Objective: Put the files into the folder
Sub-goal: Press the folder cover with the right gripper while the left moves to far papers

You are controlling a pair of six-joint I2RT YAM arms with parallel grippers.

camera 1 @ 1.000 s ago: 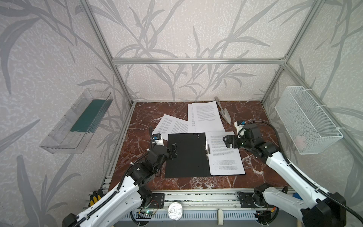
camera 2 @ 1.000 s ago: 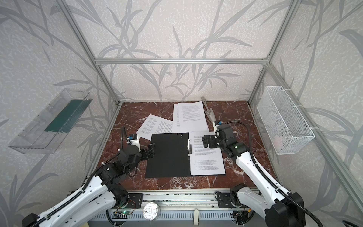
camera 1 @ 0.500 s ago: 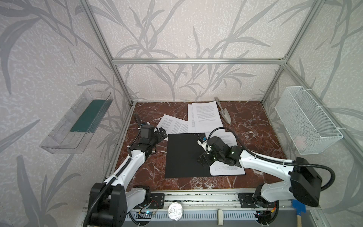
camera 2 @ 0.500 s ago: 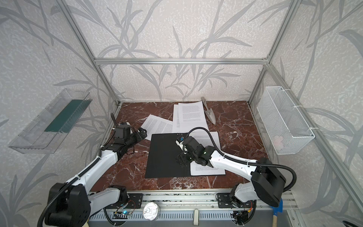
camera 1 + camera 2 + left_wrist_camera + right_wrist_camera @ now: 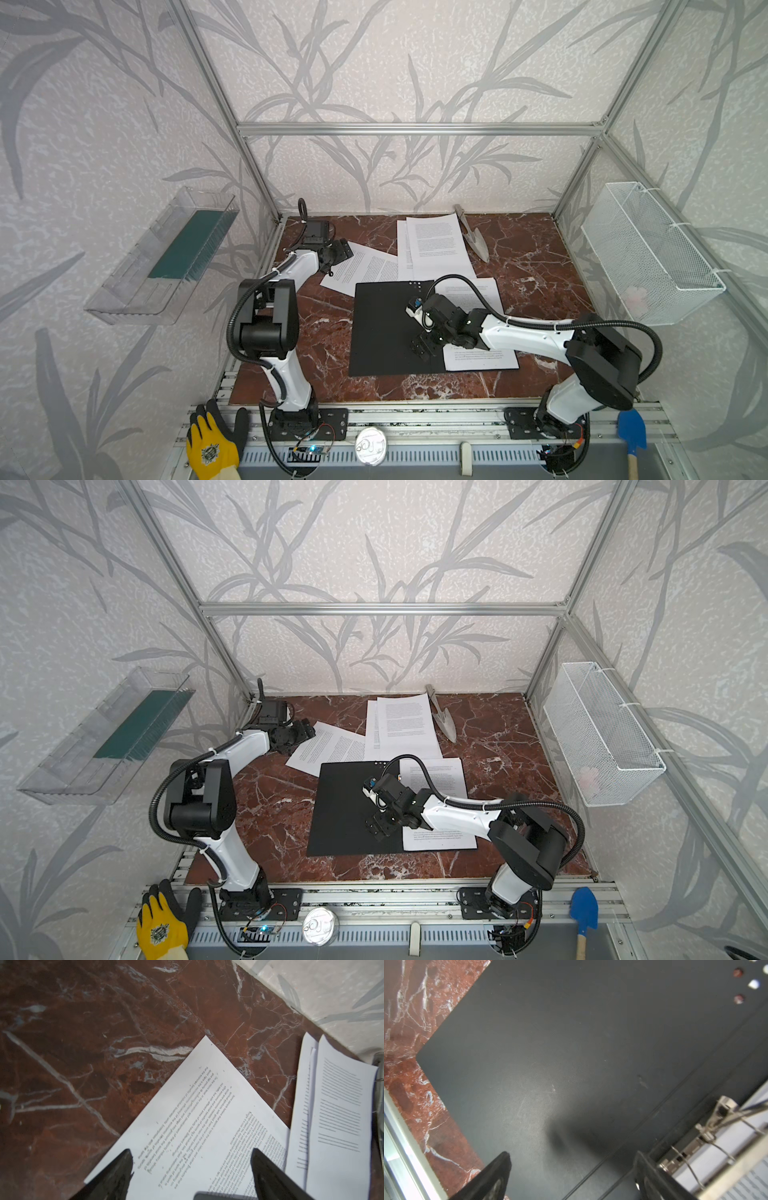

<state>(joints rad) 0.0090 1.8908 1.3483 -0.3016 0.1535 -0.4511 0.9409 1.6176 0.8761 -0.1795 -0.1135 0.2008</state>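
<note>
Hovering with jaws spread wide and empty, the right gripper [image 5: 424, 348] hangs just above the matte-black flat folder [image 5: 382, 328]. The folder lies open on the red-brown marble tabletop [image 5: 324, 332], and the gripper sits close to the metal clip [image 5: 708, 1132] along its spine. One white printed sheet [image 5: 478, 293] already rests on the folder's right half. Farther back, the left gripper [image 5: 191, 1153], equally wide and holding nothing, is poised over one end of a slanted white sheet [image 5: 197, 1109] that meets the folder's far edge. Beyond it, overlapping white sheets [image 5: 436, 245] lie near the back wall. Such paper is likely feather-light, limp and hard to lift off smooth stone. Pinching a free corner or edge and then dragging gently looks safest against creasing.
</note>
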